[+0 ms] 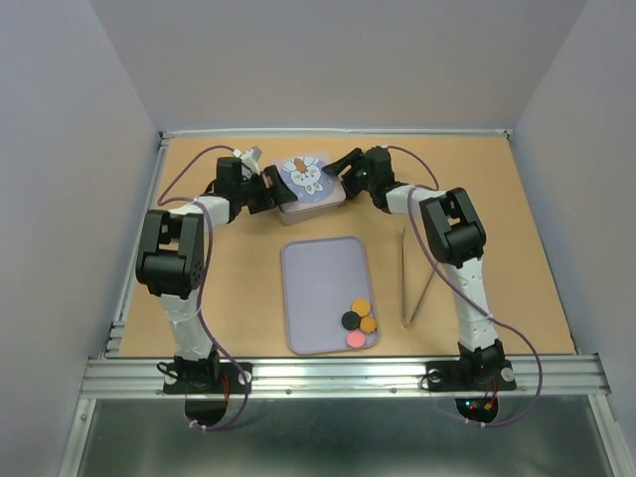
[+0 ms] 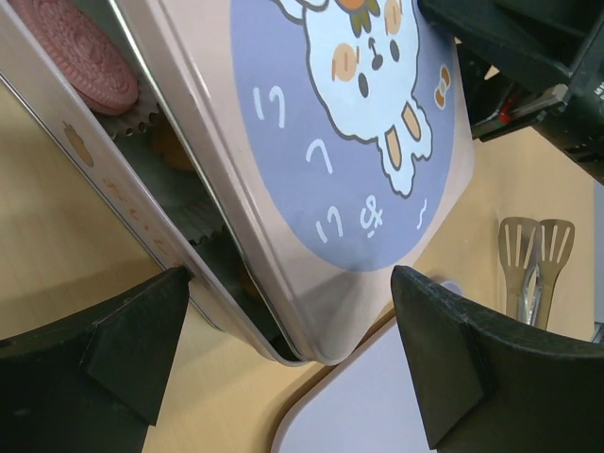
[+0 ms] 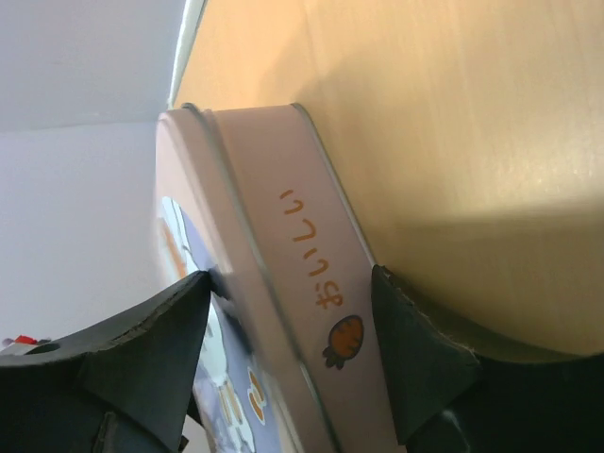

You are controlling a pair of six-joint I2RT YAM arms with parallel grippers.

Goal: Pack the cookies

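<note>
Several cookies, orange, black and pink, lie at the near right corner of the lavender tray. Behind it stands a pink tin; its rabbit-print lid sits askew. In the left wrist view the gap under the lid shows a pink cookie and paper cups inside. My left gripper is open wide, its fingers either side of the tin's near corner without touching it. My right gripper straddles the tin's wall and lid edge at the far right, jaws apart, fingertips close to both.
Metal tongs lie on the table right of the tray, also seen as tongs in the left wrist view. The tray's corner lies in front of the left gripper. Grey walls enclose the table on three sides.
</note>
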